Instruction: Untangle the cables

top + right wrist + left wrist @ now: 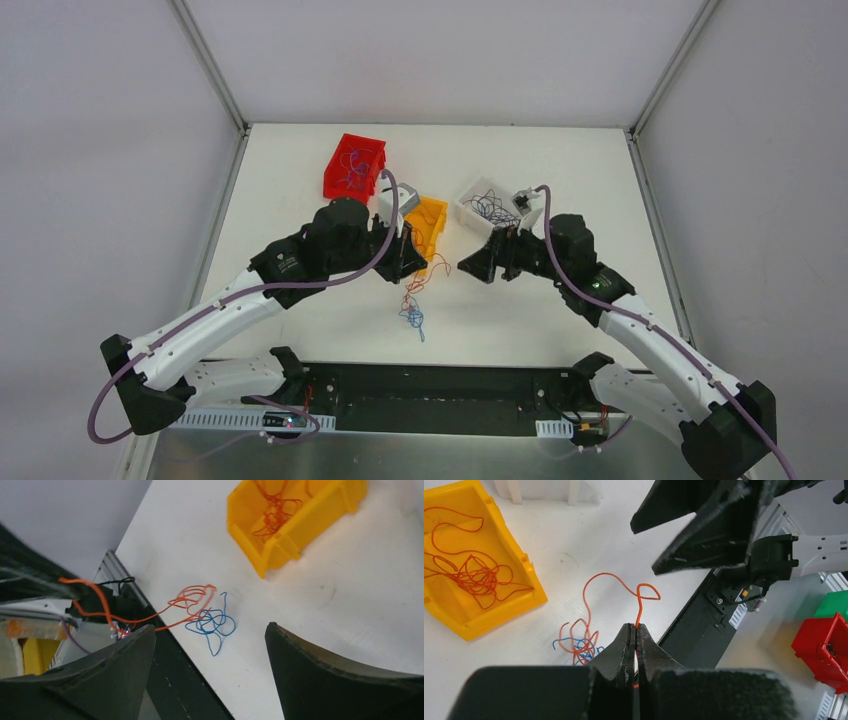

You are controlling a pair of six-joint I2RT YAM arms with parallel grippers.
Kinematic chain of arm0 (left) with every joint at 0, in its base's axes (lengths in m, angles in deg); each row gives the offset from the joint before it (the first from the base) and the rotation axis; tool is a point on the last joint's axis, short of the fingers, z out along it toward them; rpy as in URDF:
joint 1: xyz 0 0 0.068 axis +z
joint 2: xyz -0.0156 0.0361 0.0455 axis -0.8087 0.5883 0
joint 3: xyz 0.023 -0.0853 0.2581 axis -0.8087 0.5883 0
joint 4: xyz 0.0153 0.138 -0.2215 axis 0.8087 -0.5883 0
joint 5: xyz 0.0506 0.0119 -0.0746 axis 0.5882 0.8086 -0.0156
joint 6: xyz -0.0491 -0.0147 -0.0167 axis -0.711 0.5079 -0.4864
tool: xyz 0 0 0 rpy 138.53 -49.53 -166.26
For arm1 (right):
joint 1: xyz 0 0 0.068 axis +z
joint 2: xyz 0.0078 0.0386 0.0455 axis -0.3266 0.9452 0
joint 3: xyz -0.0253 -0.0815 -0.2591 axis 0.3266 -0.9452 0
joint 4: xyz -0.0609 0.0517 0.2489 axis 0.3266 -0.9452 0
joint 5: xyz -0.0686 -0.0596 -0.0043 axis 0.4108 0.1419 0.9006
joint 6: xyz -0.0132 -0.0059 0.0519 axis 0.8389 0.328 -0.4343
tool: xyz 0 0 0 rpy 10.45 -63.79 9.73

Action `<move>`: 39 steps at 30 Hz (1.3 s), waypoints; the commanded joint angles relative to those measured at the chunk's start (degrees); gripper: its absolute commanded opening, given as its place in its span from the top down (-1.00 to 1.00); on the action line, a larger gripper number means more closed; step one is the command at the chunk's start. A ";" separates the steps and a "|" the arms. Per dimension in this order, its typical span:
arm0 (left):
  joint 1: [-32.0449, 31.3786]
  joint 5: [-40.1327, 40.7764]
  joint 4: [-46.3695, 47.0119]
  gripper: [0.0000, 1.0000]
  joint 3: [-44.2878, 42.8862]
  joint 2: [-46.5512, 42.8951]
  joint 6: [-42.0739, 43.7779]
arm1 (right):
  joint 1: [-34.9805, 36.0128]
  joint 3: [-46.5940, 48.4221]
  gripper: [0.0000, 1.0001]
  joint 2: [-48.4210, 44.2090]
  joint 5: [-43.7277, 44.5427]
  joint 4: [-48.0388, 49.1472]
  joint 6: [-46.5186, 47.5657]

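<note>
A small tangle of cables (412,305), orange and blue, lies on the white table in front of the arms. My left gripper (635,626) is shut on one orange cable (613,579), which rises from the blue and orange knot (580,647) and loops up into the jaws. In the top view the left gripper (412,262) hangs above the tangle. My right gripper (466,266) faces it from the right, open and apart from the cables. In the right wrist view the right gripper (210,626) has wide, empty jaws, with the blue cable (216,646) and orange strands (192,597) on the table beyond them.
A yellow bin (432,228) holding orange wires stands just behind the left gripper. A red bin (355,165) with bluish wires is at the back left, and a white bin (480,203) with dark wires at the back right. The black base rail (430,385) runs along the near edge.
</note>
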 commanded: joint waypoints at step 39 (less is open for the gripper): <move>0.00 13.86 1.72 1.00 -4.33 3.45 -12.68 | 37.02 0.07 0.26 15.91 40.37 32.91 14.78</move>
